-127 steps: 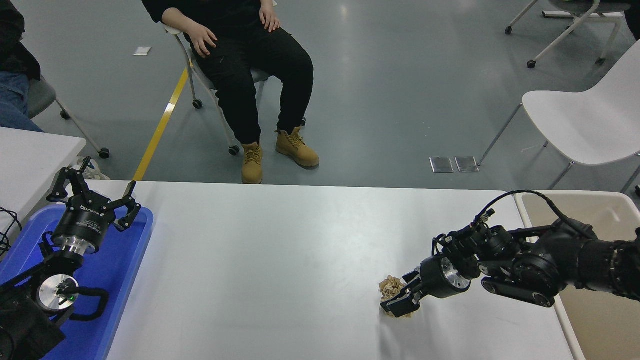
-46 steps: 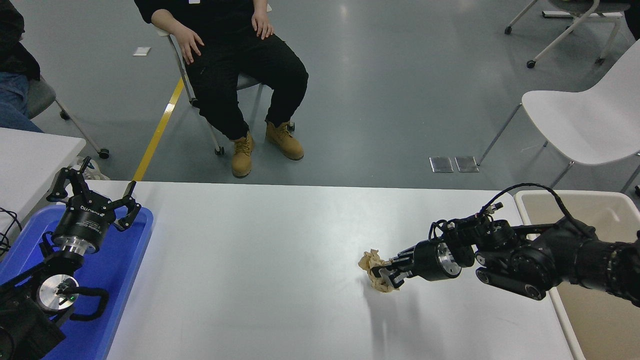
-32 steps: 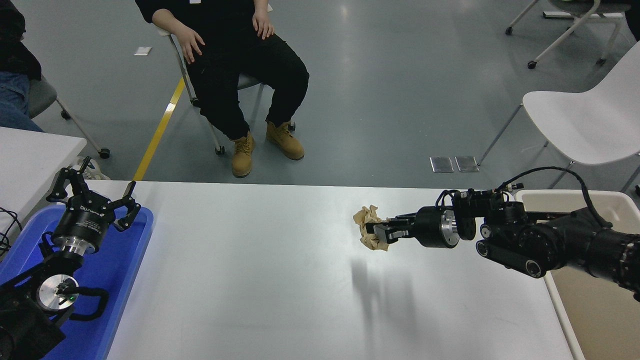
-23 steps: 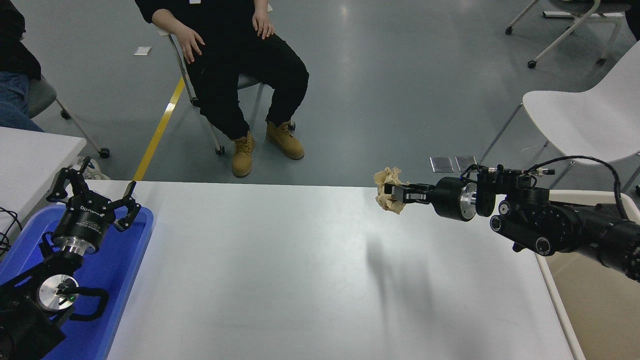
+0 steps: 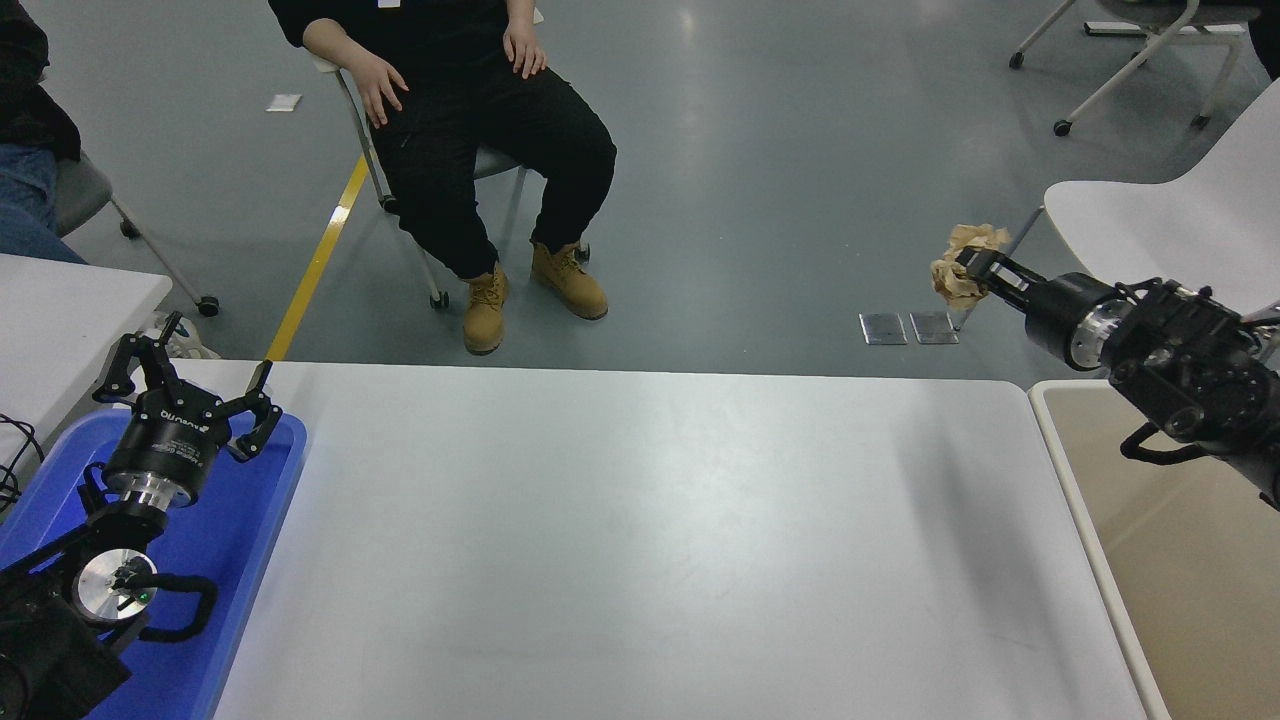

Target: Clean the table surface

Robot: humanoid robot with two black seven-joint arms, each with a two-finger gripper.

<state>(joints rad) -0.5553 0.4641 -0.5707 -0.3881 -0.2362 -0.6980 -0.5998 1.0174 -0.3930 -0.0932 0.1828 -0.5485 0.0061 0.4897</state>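
Note:
The table surface (image 5: 620, 540) is a wide glossy white top filling the lower half of the head view. My right gripper (image 5: 975, 268) is raised high above and beyond the table's far right corner, shut on a crumpled tan paper wad (image 5: 962, 270). The right arm reaches in from the right edge over a beige bin (image 5: 1190, 560). My left gripper (image 5: 185, 385) is parked open at the lower left, above a blue tray (image 5: 250, 540).
A person sits on a chair (image 5: 470, 170) past the table's far edge. A white chair (image 5: 1170, 225) stands behind the bin at the right. A smaller white table (image 5: 60, 310) shows at the left edge.
My right gripper closed on the paper wad on the table, lifted it, and swung it up and to the right, off the table toward the bin side. The left arm stayed still.

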